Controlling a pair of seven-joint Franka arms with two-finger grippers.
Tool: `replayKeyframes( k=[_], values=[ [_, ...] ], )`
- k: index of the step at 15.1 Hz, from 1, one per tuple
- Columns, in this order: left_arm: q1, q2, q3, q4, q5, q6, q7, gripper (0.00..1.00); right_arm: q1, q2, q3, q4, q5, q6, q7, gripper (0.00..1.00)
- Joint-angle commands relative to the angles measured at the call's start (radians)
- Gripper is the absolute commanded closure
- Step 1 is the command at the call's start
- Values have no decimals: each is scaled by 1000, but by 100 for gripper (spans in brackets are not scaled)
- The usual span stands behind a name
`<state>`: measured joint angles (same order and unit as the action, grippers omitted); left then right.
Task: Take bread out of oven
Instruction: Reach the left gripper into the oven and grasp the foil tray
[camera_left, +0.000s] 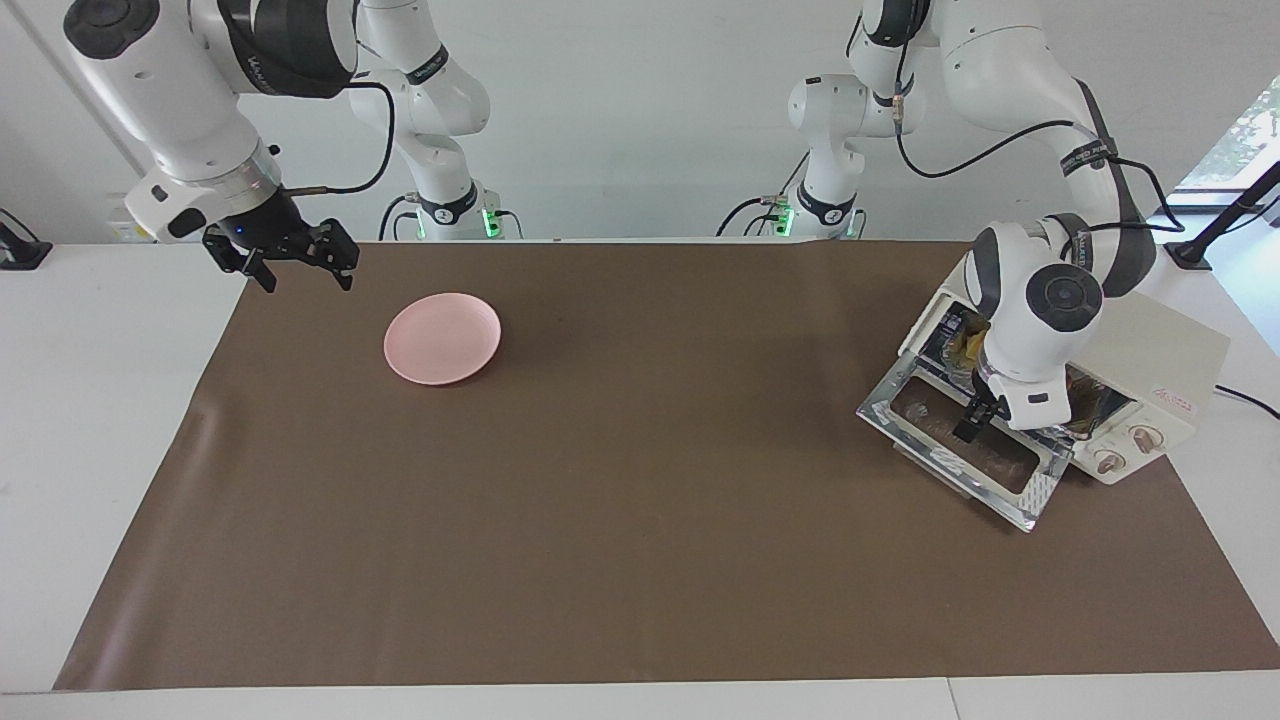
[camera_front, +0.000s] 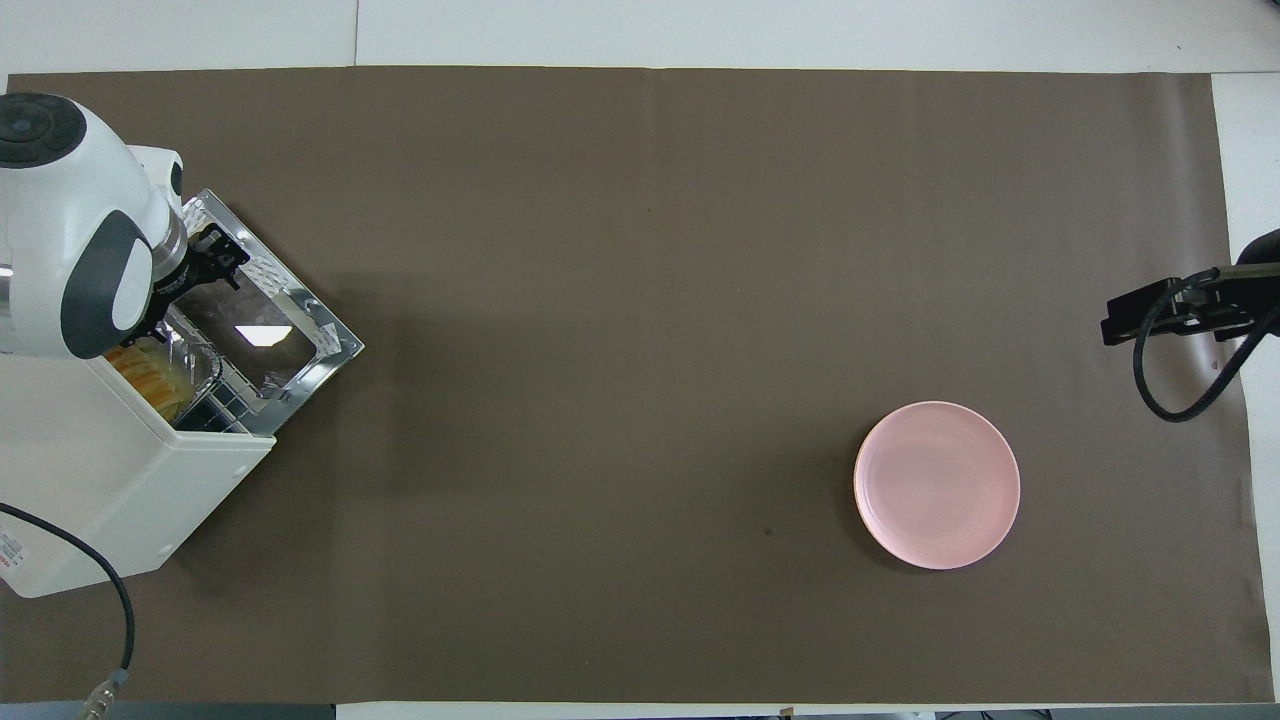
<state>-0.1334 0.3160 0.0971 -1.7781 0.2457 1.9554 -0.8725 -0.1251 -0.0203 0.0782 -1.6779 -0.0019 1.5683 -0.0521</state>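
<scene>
Cream oven at the left arm's end of the brown-covered tabletop, glass door dropped flat, wire rack visible inside. Bread lying in the oven mouth, in a crinkled foil tray, mostly hidden under the arm from above. Left tool hanging low over the open door, just in front of the oven mouth, fingers spread wide, holding nothing. Right tool also spread wide and empty, waiting in the air over the edge of the brown cover at the right arm's end, beside the pink plate. Judged stage: reaching in, bread not yet gripped. Likely trouble from here: too low an entry, scraping a fingertip along the glass door or catching the rack wires; too shallow a reach, closing on the foil tray's rim instead of the loaf and dragging tray and bread out together; a hard squeeze, crushing or splitting the sliced loaf along its ridges; a pinch near one end, letting the loaf tilt and slip on the way out; a wide wrist knocking the top edge of the oven opening and shoving the light oven along the tabletop.
</scene>
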Motion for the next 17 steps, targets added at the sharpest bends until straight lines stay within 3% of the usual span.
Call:
replayKeyframes(
  k=[1,4,6,8,9,10,12,17],
  values=[
    [8,-25,-5,-46,24,59,-13,0,-8,-20,6,-17,-18,-2,-20,0],
    [15,-21,-5,-64,24,79,-8,21,-8,-20,6,-17,-18,-2,-20,0],
    [15,-23,-5,-64,24,79,-6,47,-8,-20,6,-17,-18,-2,-20,0],
    [17,-23,-5,-64,24,76,3,82,-8,-20,6,-17,-18,-2,-20,0],
    [26,-23,-5,-63,24,70,6,94,-8,-20,6,-17,-18,-2,-20,0],
    [29,-23,-5,-60,24,68,10,100,-8,-20,6,-17,-18,-2,-20,0],
    [25,-20,-5,-47,32,71,38,100,-8,-20,6,-17,-18,-2,-20,0],
    [-41,49,-16,126,21,57,58,100,-8,-20,6,-17,-18,-2,-20,0]
  ],
)
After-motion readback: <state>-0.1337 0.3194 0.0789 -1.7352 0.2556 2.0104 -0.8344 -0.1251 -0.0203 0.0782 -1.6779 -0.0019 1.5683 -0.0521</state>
